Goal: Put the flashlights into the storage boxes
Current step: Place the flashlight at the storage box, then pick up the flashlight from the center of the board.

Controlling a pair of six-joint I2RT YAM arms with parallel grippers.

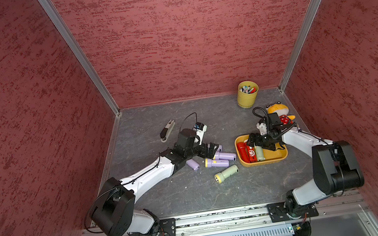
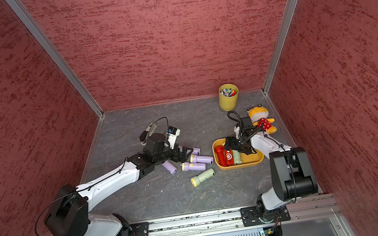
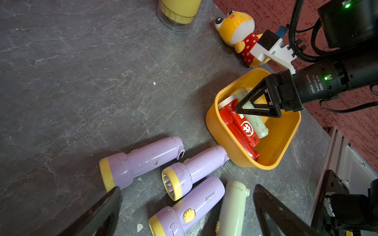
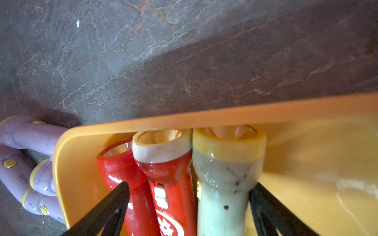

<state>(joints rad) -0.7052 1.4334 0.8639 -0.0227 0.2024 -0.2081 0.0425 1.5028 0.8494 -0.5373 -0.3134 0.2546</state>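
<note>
We see the right claw [image 4: 189, 186] spread wide over two red flashlights [image 4: 167, 173] and a green flashlight [image 4: 225, 179] inside the tray [image 4: 204, 118], and the left claw [image 3: 187, 189], also wide, above lilac flashlights [image 3: 143, 159] lying beside the tray.

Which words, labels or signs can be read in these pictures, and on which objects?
"DAMIAO": on the black cylindrical motor of the right arm.
White round emblem, no readable letters: on the red plastic flashlight.
Brand print on the lilac plastic flashlight: too small to read.
</note>
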